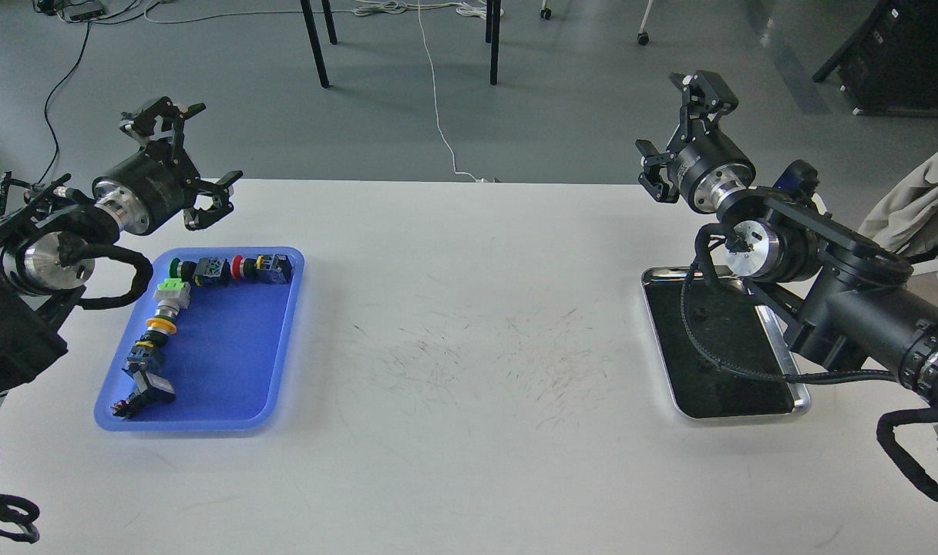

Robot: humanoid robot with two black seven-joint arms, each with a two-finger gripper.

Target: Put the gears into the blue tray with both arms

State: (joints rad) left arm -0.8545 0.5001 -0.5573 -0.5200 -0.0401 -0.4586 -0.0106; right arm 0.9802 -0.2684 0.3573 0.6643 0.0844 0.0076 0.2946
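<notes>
The blue tray (pixel 222 354) lies at the table's left, with several colourful push-button switch parts (pixel 168 304) lined along its far and left sides. My left gripper (pixel 220 142) hovers open just beyond the tray's far edge, nothing between its fingers. My right gripper (pixel 660 116) is raised above the table's far right, open and empty. No gears can be told apart. A tiny dark speck (pixel 700 314) shows on the dark inside of the silver tray (pixel 734 370) under my right arm, too small to identify.
The white table (pixel 469 370) between the two trays shows only faint scuff marks. My right arm and its cable cover part of the silver tray. Chair and table legs and cables stand on the floor beyond the far edge.
</notes>
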